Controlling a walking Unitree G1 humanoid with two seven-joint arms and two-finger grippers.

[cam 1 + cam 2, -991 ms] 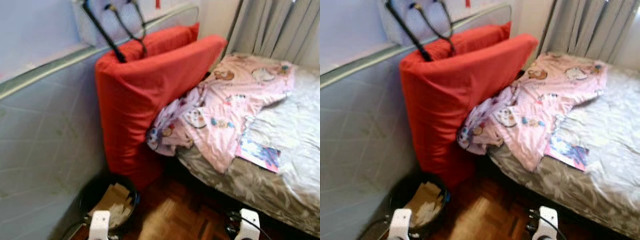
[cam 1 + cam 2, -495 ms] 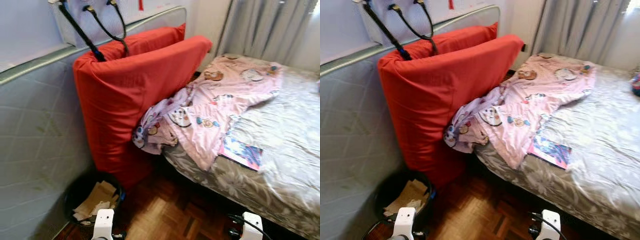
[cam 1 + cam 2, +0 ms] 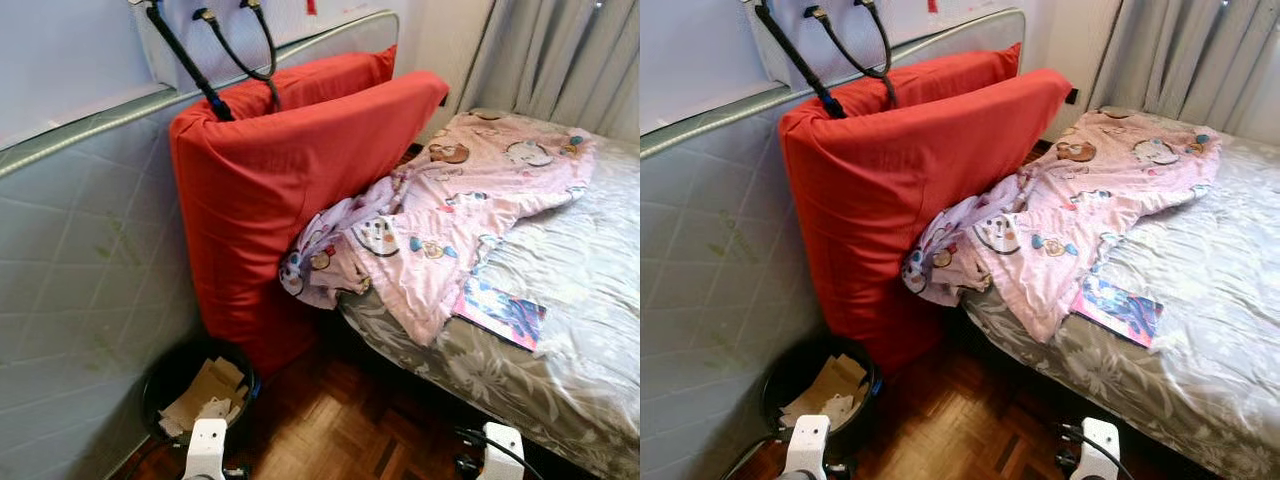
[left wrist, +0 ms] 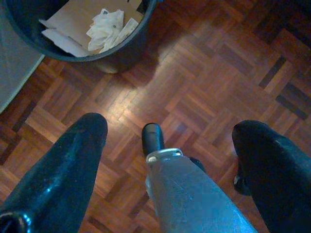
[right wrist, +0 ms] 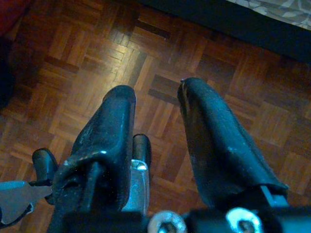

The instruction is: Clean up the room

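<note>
At three o'clock in the head views the bed [image 3: 590, 300] takes up most of the room, its grey cover rumpled, with a pink patterned sheet [image 3: 450, 220] heaped over its near corner and spilling off the edge toward the floor. Leaning at ten o'clock against the quilted mattress [image 3: 80, 260] by the wall are two red cushions [image 3: 280, 190], which I judge could topple if the sheet is tugged from beside them. A colourful booklet [image 3: 500, 312] lies on the bed just beside the sheet's hem at four o'clock; dragging the sheet would likely sweep it off. At seven o'clock the black bin [image 3: 165, 378] holds cardboard and crumpled paper, close enough to the robot's path to be kicked over. The left gripper [image 4: 167, 141] hangs above the parquet floor [image 4: 204, 73] with fingers spread wide and nothing between them; the right gripper [image 5: 158, 104] likewise hangs empty, its fingers only a little apart. Only the left is near any clutter yet.
</note>
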